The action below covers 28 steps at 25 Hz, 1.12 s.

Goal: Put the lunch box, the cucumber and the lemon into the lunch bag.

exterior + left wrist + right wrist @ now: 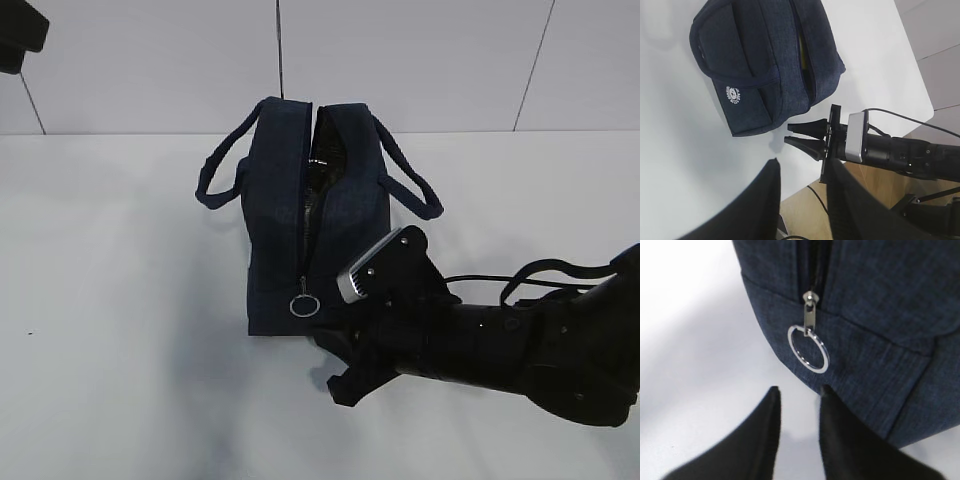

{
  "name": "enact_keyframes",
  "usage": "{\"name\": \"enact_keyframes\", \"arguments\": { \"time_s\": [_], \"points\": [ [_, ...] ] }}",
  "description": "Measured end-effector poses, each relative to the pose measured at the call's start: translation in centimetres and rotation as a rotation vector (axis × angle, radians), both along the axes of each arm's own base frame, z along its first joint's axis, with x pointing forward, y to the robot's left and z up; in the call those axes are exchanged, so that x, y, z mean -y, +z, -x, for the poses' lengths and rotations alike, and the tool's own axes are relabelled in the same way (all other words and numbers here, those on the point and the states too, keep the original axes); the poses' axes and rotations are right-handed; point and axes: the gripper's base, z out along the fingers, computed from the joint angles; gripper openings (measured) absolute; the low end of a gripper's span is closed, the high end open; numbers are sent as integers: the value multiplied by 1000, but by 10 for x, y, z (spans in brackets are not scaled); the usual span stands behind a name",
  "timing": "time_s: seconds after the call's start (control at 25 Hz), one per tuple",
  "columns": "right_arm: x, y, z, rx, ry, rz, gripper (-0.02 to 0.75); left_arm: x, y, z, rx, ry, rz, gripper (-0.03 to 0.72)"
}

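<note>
The navy lunch bag (285,215) stands mid-table, its top slit gaping at the far end. Its zipper slider and silver ring pull (303,303) hang at the near end. My right gripper (325,340) sits low against that near end. In the right wrist view it (800,390) is open just under the ring pull (808,348), which hangs free. From high off to the side my left gripper (802,165) is open and empty, looking down on the bag (765,65) and the right gripper (789,134). A yellow sliver (802,52) shows in the slit. Lunch box, cucumber and lemon are hidden.
The white table (120,350) ends at a near edge (805,182) above a wooden floor. The bag's two loop handles (215,170) stick out to either side. A dark piece of arm (20,35) fills the top-left corner. A white wall stands behind.
</note>
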Motion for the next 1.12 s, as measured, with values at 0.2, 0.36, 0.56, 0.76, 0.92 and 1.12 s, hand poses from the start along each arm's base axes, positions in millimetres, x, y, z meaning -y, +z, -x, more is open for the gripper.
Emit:
{"name": "enact_keyframes", "arguments": {
  "time_s": [0.2,0.36,0.56,0.76,0.92,1.12],
  "points": [
    [-2,1,-2,9,11,0,345,0,0,0,0,0,0,228],
    [-5,2,-7,28,16,-4,371,0,0,0,0,0,0,228],
    [-8,-5,-11,29,28,14,373,0,0,0,0,0,0,228],
    [-9,-8,-13,33,36,21,374,0,0,0,0,0,0,228],
    [-14,-5,-21,52,37,11,374,0,0,0,0,0,0,228],
    [-18,-3,-23,74,63,11,374,0,0,0,0,0,0,229]
  ]
}}
